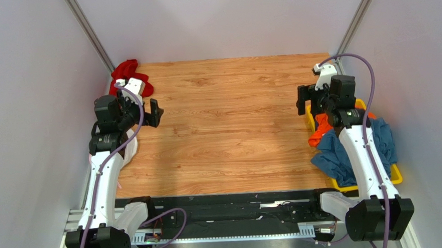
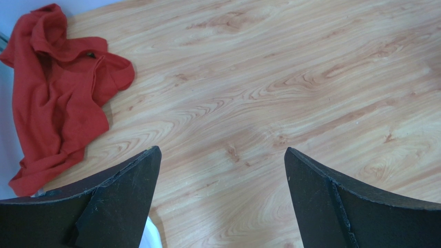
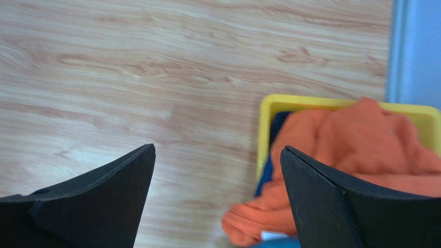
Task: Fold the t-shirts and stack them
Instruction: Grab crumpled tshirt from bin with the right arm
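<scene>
Wood-grain tabletop (image 1: 229, 129), grey walls: overhead, I'm seeing a slate-blue cloth t-shirt (image 1: 332, 157) heaping in the yellow plastic bin (image 1: 395, 175). My right wrist camera is catching the orange cloth t-shirt (image 3: 357, 139) spilling over the bin's rim. A crumpled red cloth t-shirt (image 2: 57, 98) is lying at the far-left corner. Both arms are reaching forward, with the left gripper (image 2: 221, 152) and right gripper (image 3: 217, 150) gaping wide and empty.
</scene>
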